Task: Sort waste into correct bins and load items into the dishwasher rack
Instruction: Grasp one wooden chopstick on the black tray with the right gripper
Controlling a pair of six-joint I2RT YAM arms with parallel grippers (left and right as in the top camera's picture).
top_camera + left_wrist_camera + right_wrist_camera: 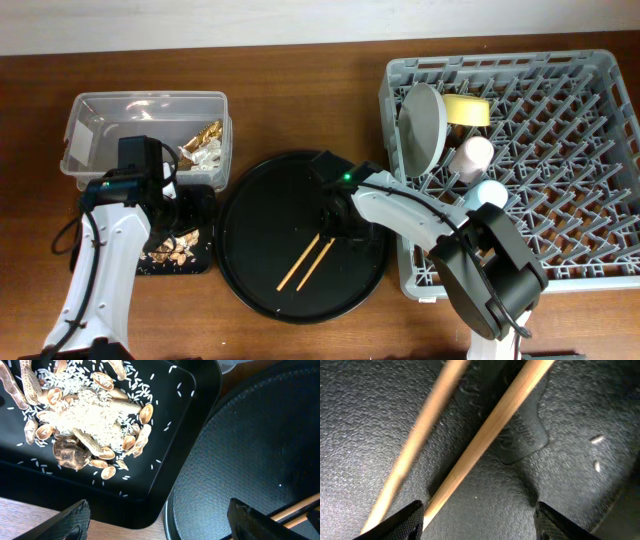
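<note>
Far left, the tub [120, 125] holds the wrapper [205, 137]. Nearer, scraps [95, 420] fill the black tray [185, 435], with the left end effector [167, 522] spread over its right edge. On the round tray [260, 210], chopsticks [310, 262] lie unpinched, only one of them between the spread right end effector's fingers; the rack [590, 130] holds plate [422, 125], bowl [470, 110], pink cup [472, 155] and blue cup [490, 192].

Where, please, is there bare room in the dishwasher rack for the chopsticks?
The dishwasher rack is bare across its right half, up to its right wall. Crowded on the left: plate, yellow bowl, pink cup, blue cup.
</note>
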